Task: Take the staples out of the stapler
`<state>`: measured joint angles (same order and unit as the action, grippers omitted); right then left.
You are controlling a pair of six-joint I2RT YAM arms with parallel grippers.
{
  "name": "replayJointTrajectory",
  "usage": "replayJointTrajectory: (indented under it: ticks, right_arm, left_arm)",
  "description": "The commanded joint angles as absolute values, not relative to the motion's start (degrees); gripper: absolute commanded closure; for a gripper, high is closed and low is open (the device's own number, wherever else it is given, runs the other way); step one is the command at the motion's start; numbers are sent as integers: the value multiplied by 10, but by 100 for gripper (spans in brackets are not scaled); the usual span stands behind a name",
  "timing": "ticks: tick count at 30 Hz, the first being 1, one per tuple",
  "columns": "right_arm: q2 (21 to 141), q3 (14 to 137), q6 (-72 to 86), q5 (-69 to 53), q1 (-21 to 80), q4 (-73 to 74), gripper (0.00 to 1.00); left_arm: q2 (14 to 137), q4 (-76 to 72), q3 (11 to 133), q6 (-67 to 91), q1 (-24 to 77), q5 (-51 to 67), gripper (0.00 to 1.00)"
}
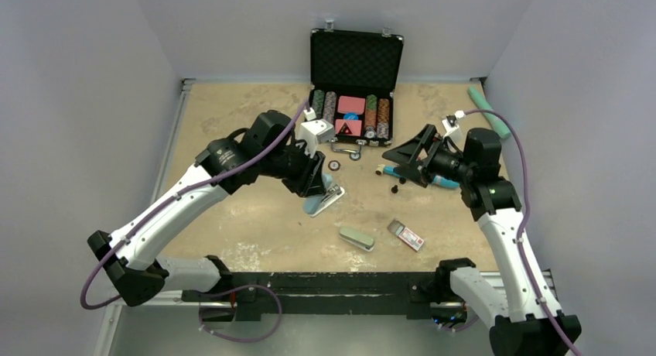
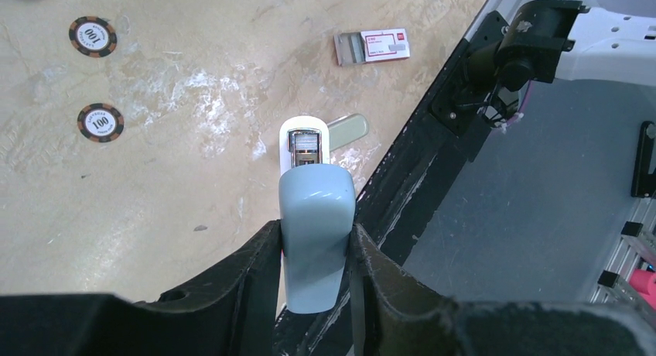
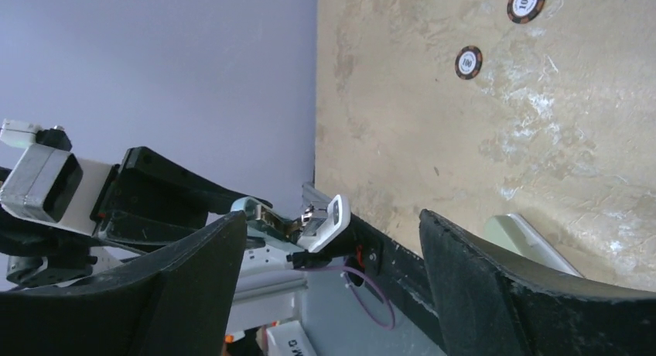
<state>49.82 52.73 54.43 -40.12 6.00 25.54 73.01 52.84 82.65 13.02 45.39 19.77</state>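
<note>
A light-blue stapler is clamped between my left gripper's fingers and held well above the table, nose pointing away. Its white base and metal staple channel show past the blue top. In the top view the left gripper holds the stapler near the table's middle. My right gripper is open and empty, to the right of the stapler and facing it. In the right wrist view the stapler hangs open between that gripper's spread fingers, some distance off.
A small staple box and a pale-green object lie near the front edge. An open poker chip case stands at the back. Loose chips, small black pieces, a blue pen and a teal roll lie around.
</note>
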Motion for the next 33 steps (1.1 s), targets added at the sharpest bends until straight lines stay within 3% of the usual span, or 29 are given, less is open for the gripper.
replayJointTrajectory:
  ticks: [1, 6, 16, 19, 26, 33]
  right_arm:
    - [515, 527, 572, -446, 62, 226, 18]
    - [540, 523, 579, -458, 75, 211, 25]
    - [606, 497, 633, -429, 203, 115, 32]
    - [621, 485, 645, -442, 211, 87, 33]
    - [646, 476, 640, -467, 215, 58, 45]
    - [651, 480, 639, -469, 225, 53, 48]
  left_arm:
    - [697, 497, 847, 158, 450, 185, 100]
    - [691, 490, 848, 163, 447, 172, 100]
    - [699, 490, 867, 163, 444, 168, 100]
    - [702, 492, 876, 163, 443, 169, 100]
    - [707, 496, 883, 163, 443, 172, 100]
    - [716, 492, 890, 164, 443, 173, 100]
